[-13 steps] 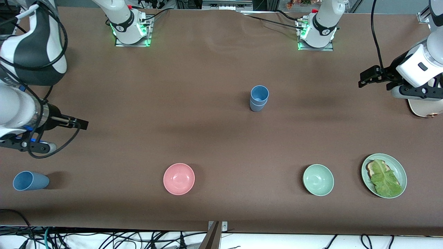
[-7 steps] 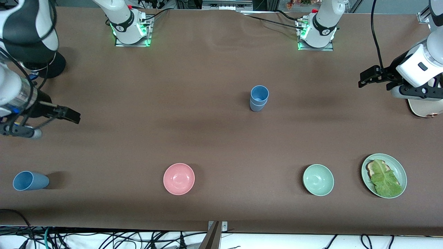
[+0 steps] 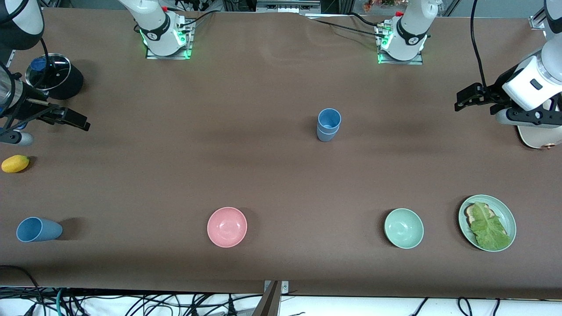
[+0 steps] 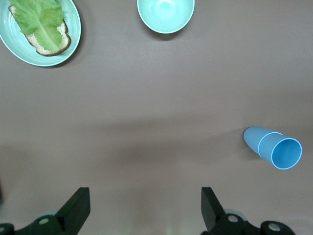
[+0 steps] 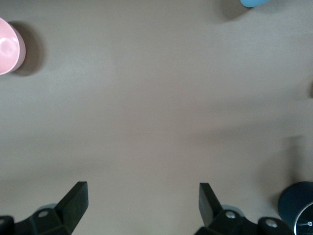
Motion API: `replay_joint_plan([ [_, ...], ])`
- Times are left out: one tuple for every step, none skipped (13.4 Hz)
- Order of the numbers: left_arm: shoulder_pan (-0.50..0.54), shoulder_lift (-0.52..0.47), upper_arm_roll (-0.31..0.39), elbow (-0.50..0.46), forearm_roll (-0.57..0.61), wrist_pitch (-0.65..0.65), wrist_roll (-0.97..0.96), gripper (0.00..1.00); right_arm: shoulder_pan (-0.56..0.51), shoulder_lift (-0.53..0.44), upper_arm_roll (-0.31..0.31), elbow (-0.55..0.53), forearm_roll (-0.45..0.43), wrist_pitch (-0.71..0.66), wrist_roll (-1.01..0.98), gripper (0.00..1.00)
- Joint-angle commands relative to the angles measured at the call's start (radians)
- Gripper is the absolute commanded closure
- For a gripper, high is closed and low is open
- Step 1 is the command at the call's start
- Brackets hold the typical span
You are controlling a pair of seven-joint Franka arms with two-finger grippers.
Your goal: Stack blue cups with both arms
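Note:
Two blue cups (image 3: 329,124) stand nested in one stack at the table's middle; the stack also shows in the left wrist view (image 4: 273,148). A third blue cup (image 3: 38,229) sits alone near the front edge at the right arm's end; its edge shows in the right wrist view (image 5: 254,2). My right gripper (image 3: 83,124) is open and empty over bare table at the right arm's end, its jaws wide apart in its wrist view (image 5: 142,203). My left gripper (image 3: 459,101) is open and empty, waiting at the left arm's end (image 4: 145,205).
A pink bowl (image 3: 227,227), a pale green bowl (image 3: 404,228) and a green plate (image 3: 506,210) of bread and lettuce lie along the front. A yellow fruit (image 3: 15,163) and a dark lidded pot (image 3: 55,77) sit near my right gripper. A tan board (image 3: 538,138) lies under my left arm.
My right arm has drawn back toward the robots' side of the table at its own end, uncovering the yellow fruit and the dark pot. The left arm and the cups have not moved.

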Motion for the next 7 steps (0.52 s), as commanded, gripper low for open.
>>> replay_joint_plan([
  [-0.001,0.009,-0.001,0.022,0.003,-0.013,-0.003,0.0,-0.002,-0.019,0.005,-0.027,0.01,0.005,-0.034,0.0],
  [-0.001,0.009,-0.001,0.024,0.003,-0.013,-0.001,0.0,0.002,-0.01,0.005,-0.021,0.01,-0.002,-0.034,0.0],
  [-0.001,0.009,-0.003,0.024,0.003,-0.013,-0.003,0.0,0.004,-0.004,0.005,-0.019,0.01,-0.011,-0.032,0.0],
  [-0.001,0.01,-0.003,0.024,0.003,-0.013,-0.003,0.0,0.005,-0.002,0.007,-0.019,0.01,-0.011,-0.026,0.0],
  [-0.001,0.009,-0.001,0.023,0.003,-0.013,-0.003,0.0,0.008,-0.002,0.007,-0.018,0.012,-0.011,-0.022,0.0],
  [-0.001,0.01,-0.001,0.024,0.003,-0.013,-0.003,0.0,0.015,-0.002,0.007,-0.018,0.01,-0.011,-0.022,0.0],
  [-0.001,0.009,-0.001,0.023,0.003,-0.014,-0.003,0.0,0.015,-0.002,0.007,-0.018,0.009,-0.011,-0.022,0.0],
])
